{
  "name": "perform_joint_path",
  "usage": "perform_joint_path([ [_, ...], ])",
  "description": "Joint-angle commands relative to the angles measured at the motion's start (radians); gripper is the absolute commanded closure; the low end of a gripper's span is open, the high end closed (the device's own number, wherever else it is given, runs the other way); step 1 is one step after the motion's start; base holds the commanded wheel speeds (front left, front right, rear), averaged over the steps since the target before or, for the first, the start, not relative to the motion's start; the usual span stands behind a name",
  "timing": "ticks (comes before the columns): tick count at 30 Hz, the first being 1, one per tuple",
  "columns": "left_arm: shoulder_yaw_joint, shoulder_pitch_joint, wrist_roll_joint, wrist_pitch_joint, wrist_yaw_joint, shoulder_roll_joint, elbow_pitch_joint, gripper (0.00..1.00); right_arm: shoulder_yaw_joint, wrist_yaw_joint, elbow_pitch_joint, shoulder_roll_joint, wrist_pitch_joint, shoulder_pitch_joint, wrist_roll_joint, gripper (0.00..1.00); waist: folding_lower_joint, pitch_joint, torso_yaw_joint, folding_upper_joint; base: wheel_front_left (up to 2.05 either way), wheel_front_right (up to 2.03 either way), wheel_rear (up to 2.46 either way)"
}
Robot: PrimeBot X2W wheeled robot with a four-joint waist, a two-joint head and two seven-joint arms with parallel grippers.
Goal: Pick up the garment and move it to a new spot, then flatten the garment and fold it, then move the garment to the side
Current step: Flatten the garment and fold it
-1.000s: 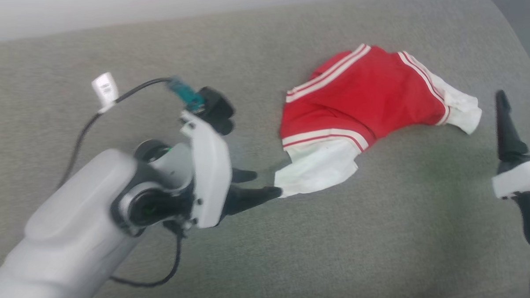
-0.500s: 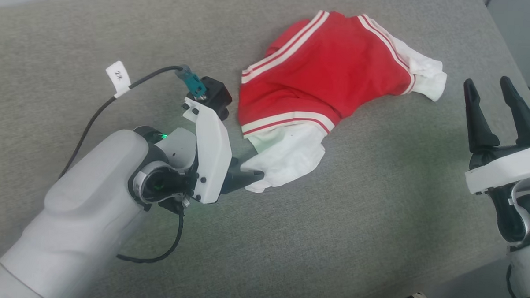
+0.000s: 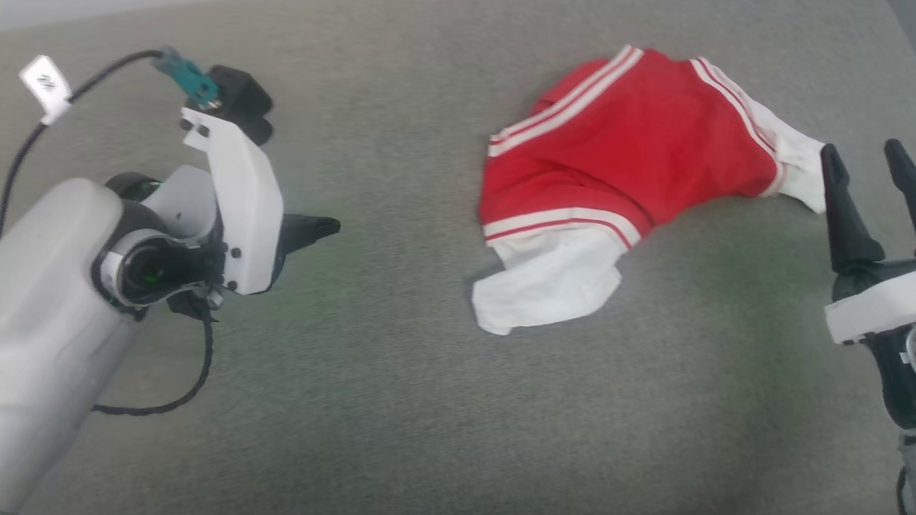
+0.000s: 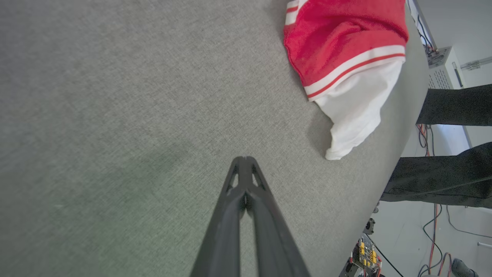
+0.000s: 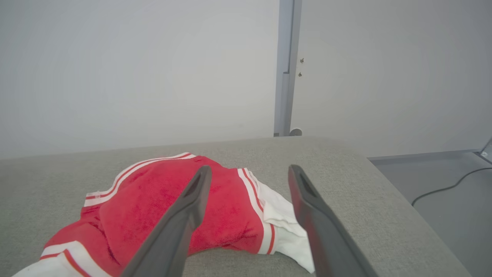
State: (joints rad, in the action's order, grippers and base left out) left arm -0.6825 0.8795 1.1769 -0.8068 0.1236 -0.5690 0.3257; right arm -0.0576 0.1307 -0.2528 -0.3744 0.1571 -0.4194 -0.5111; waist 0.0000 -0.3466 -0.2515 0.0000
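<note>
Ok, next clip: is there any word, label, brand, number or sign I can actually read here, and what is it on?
White tag on the black cable: dark marks, too blurred to read.
Garment: no number or lettering on the side that shows, only white stripes.
Grey box beyond the table edge in the left wrist view: nothing legible.
So there is no readable text in these pictures.

We note garment [image 3: 629, 157]: soft red cloth, fuzzy towel-like nap; white lining thinner, smoother cloth. Table cover [image 3: 392, 408]: grey woven fabric, matt, fine rough weave. We see left gripper [image 4: 243, 159]: dark matt plastic. Wrist housing [image 3: 239, 196]: white plastic, smooth, slight sheen. Forearm shell [image 3: 38, 288]: pale grey, smooth. Cable [image 3: 140, 412]: black, rubbery look. Wall [image 5: 134, 69]: smooth, matt.
</note>
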Motion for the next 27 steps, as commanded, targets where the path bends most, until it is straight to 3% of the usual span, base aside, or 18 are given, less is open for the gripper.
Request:
perform_joint_path([
  [1,0.009,-0.022,0.018,0.002,0.005,-0.002,-0.019,1.0,0.01,0.0,0.009,-0.009,-0.008,0.013,0.004,0.0,0.0,0.029,0.044,0.0,0.0,0.0,0.0],
  [4,0.011,-0.041,0.038,-0.005,0.005,-0.015,-0.045,1.0,0.014,0.0,0.026,-0.01,-0.025,0.018,0.009,0.0,0.0,0.038,0.074,0.0,0.0,0.0,0.0],
  [7,0.002,-0.052,0.046,0.004,0.005,0.011,-0.069,1.0,0.012,0.0,0.045,-0.008,-0.039,0.004,0.013,0.0,0.0,0.037,0.08,0.0,0.0,0.0,0.0],
  [9,-0.01,-0.055,0.041,0.006,0.005,0.033,-0.082,0.69,0.01,0.0,0.055,-0.005,-0.048,-0.002,0.014,0.0,0.0,0.032,0.077,0.0,0.0,0.0,0.0],
  [10,-0.018,-0.054,0.041,-0.001,0.005,0.043,-0.088,0.38,0.008,0.0,0.062,-0.006,-0.052,-0.005,0.015,0.0,0.0,0.029,0.073,0.0,0.0,0.0,0.0],
  [11,-0.025,-0.049,0.036,-0.005,0.005,0.051,-0.095,0.0,0.009,0.0,0.069,-0.007,-0.052,-0.007,0.016,0.0,0.0,0.024,0.067,0.0,0.0,0.0,0.0],
  [21,-0.113,0.022,-0.015,-0.019,0.0,0.186,-0.052,0.0,0.016,0.0,0.071,0.027,-0.033,0.001,0.01,0.0,0.0,-0.033,-0.013,0.0,0.0,0.0,0.0],
  [27,-0.146,0.046,-0.052,0.014,0.005,0.22,0.045,0.0,-0.002,0.0,0.053,0.047,-0.01,-0.015,0.002,0.0,0.0,-0.058,-0.055,0.0,0.0,0.0,0.0],
])
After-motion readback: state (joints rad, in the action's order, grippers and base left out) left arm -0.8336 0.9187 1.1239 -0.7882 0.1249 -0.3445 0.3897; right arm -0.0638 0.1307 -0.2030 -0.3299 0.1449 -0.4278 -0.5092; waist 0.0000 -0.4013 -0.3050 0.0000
